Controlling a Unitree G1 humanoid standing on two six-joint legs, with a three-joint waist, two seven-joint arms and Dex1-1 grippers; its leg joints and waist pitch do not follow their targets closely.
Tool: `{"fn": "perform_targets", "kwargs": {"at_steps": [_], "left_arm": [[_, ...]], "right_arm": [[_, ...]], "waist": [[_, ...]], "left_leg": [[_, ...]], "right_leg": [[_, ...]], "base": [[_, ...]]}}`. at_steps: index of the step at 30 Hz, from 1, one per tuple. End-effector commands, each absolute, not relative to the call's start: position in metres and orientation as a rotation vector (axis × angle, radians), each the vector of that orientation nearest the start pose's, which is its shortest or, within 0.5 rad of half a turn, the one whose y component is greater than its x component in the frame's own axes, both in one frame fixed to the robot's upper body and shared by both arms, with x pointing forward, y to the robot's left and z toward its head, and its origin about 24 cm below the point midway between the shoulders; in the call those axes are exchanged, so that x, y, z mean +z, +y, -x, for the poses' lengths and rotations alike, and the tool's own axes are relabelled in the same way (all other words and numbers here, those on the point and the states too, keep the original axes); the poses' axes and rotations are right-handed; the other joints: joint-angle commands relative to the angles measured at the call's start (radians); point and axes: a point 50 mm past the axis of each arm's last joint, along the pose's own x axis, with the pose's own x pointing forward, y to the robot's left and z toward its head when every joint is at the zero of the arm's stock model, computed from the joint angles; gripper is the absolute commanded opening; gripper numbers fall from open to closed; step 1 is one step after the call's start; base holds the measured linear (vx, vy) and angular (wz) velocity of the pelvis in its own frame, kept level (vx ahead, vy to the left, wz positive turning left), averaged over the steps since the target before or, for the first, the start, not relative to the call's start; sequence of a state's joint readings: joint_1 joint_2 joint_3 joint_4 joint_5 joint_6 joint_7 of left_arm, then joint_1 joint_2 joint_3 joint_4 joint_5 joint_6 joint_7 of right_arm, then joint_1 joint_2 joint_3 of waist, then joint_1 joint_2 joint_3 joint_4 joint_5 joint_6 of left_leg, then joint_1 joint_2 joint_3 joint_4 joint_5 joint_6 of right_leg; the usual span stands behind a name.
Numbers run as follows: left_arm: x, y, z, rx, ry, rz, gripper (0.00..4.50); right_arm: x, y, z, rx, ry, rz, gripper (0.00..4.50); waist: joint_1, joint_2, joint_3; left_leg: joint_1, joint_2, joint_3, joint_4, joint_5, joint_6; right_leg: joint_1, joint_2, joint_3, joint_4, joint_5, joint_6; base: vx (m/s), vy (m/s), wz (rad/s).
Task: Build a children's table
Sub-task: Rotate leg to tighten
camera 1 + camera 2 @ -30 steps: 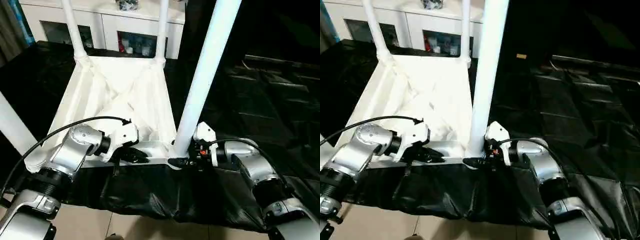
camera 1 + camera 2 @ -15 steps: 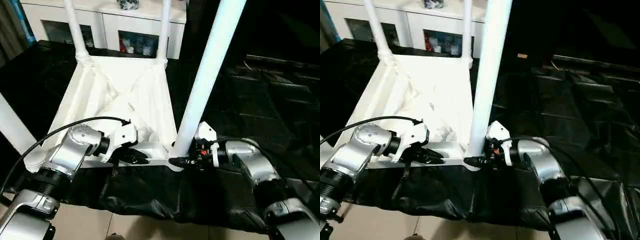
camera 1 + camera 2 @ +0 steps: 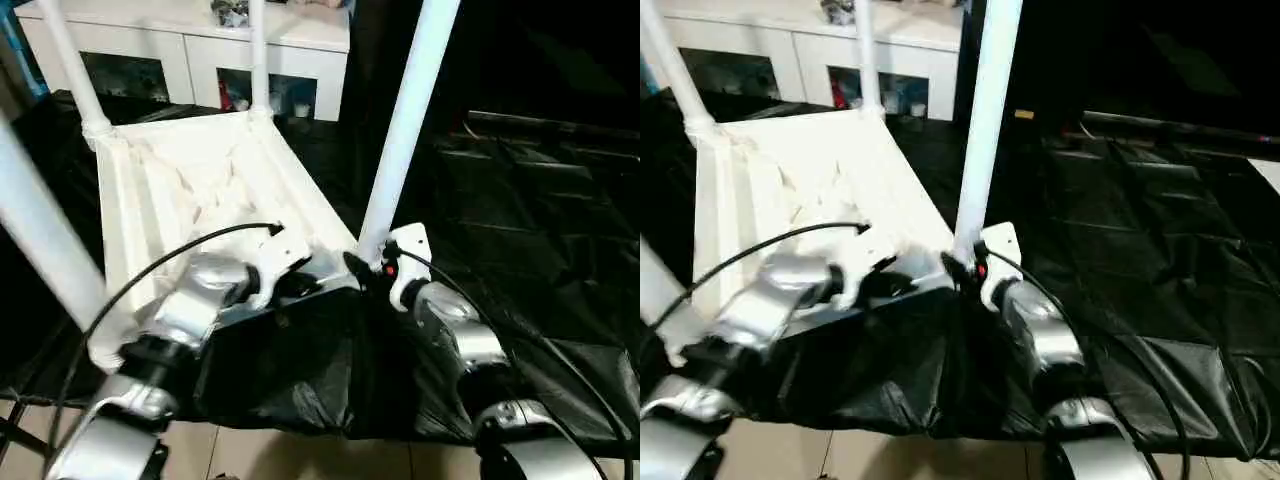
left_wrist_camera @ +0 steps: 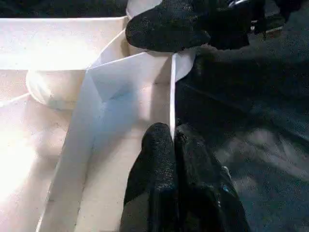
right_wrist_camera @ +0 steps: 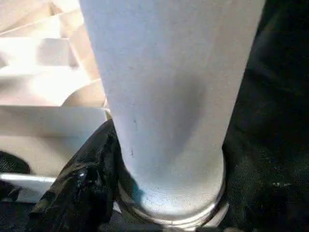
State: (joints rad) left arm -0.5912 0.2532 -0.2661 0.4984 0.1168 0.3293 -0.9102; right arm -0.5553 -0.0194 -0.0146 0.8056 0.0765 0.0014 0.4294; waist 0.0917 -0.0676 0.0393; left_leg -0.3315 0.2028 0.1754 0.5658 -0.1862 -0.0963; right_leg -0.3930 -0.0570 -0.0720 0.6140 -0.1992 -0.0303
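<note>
The white children's table (image 3: 200, 190) lies upside down on black sheeting with its legs pointing up. My left gripper (image 3: 318, 285) is shut on the thin rim (image 4: 172, 87) of the near edge, and its fingers (image 4: 157, 164) pinch that rim close to the near right corner. My right gripper (image 3: 362, 268) is closed around the foot of the near right leg (image 3: 405, 120) where it enters the corner socket. One black finger (image 5: 82, 188) presses against the leg (image 5: 169, 87); the other is hidden behind it.
Two more legs (image 3: 258, 60) (image 3: 70, 70) stand at the far corners, and another leg (image 3: 40, 230) rises at the near left. A white cabinet (image 3: 190, 40) with glass doors stands behind. Black sheeting (image 3: 520, 200) covers the work table to the right, and pale tiles (image 3: 250, 450) lie in front.
The view has swung, with the cabinet now further left. The table's near right corner and both grippers appear higher and closer together, and the near edge now slants.
</note>
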Motion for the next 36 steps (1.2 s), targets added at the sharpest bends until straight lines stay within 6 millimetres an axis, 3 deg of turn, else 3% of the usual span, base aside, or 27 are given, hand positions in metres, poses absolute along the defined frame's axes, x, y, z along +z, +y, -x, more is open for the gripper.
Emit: {"fn": "perform_targets", "kwargs": {"at_steps": [1, 7, 11, 16, 19, 23, 27, 33, 36], "left_arm": [[0.037, 0.062, -0.312, -1.191, 0.496, -0.382, 0.00], [0.039, 0.079, -0.312, -1.196, 0.499, -0.393, 0.00], [0.040, 0.089, -0.309, -1.234, 0.505, -0.400, 0.00], [0.046, 0.111, -0.303, -1.347, 0.510, -0.394, 0.00], [0.053, 0.123, -0.302, -1.396, 0.505, -0.406, 0.00], [0.055, 0.130, -0.303, -1.403, 0.513, -0.419, 0.00], [0.059, 0.140, -0.304, -1.420, 0.525, -0.442, 0.00], [0.060, 0.148, -0.303, -1.438, 0.539, -0.448, 0.00], [0.060, 0.148, -0.303, -1.438, 0.541, -0.448, 0.00]], "right_arm": [[0.028, -0.036, -0.327, 0.752, 0.234, -0.109, 3.01], [0.028, -0.060, -0.325, 0.834, 0.216, -0.082, 3.71], [0.029, -0.076, -0.323, 0.889, 0.213, -0.052, 4.11], [0.033, -0.102, -0.314, 1.087, 0.229, 0.003, 4.11], [0.035, -0.114, -0.308, 1.210, 0.265, 0.052, 4.11], [0.036, -0.119, -0.306, 1.249, 0.285, 0.081, 3.76], [0.037, -0.124, -0.306, 1.303, 0.315, 0.112, 3.47], [0.038, -0.125, -0.303, 1.379, 0.348, 0.130, 3.03], [0.037, -0.124, -0.302, 1.384, 0.351, 0.126, 2.83]], "waist": [[0.006, 0.012, -0.044], [0.006, 0.012, -0.043], [0.008, 0.010, -0.052], [0.008, 0.010, -0.054], [0.011, 0.012, -0.051], [0.025, 0.013, -0.047], [0.026, 0.012, -0.047], [0.032, 0.011, -0.052], [0.035, 0.010, -0.051]], "left_leg": [[-0.006, 0.031, -0.012, -0.068, -0.223, 0.007], [-0.008, 0.033, -0.013, -0.070, -0.232, 0.019], [-0.014, 0.031, -0.009, -0.061, -0.138, 0.048], [-0.013, 0.030, -0.005, -0.053, -0.088, 0.092], [-0.013, 0.033, -0.004, -0.054, -0.107, 0.097], [-0.006, 0.038, -0.005, -0.058, -0.157, 0.057], [-0.007, 0.037, -0.006, -0.059, -0.166, 0.046], [-0.011, 0.036, -0.004, -0.053, -0.110, 0.060], [-0.010, 0.036, -0.003, -0.053, -0.119, 0.058]], "right_leg": [[0.041, -0.091, 0.058, -0.087, -0.265, -0.147], [0.043, -0.091, 0.057, -0.088, -0.280, -0.144], [0.052, -0.089, 0.057, -0.071, -0.120, -0.180], [0.053, -0.083, 0.055, -0.056, 0.019, -0.225], [0.052, -0.086, 0.055, -0.060, -0.012, -0.231], [0.049, -0.088, 0.055, -0.067, -0.115, -0.213], [0.048, -0.088, 0.055, -0.069, -0.141, -0.204], [0.051, -0.085, 0.053, -0.057, -0.058, -0.215], [0.050, -0.086, 0.053, -0.058, -0.073, -0.214]], "base": [[0.000, 0.000, 0.00], [0.000, 0.000, 0.00], [0.000, 0.000, 0.00], [0.000, 0.000, 0.00], [0.000, 0.000, 0.00], [0.000, 0.000, 0.00], [0.000, 0.000, 0.00], [0.000, 0.000, 0.00], [0.000, 0.000, 0.00]]}}
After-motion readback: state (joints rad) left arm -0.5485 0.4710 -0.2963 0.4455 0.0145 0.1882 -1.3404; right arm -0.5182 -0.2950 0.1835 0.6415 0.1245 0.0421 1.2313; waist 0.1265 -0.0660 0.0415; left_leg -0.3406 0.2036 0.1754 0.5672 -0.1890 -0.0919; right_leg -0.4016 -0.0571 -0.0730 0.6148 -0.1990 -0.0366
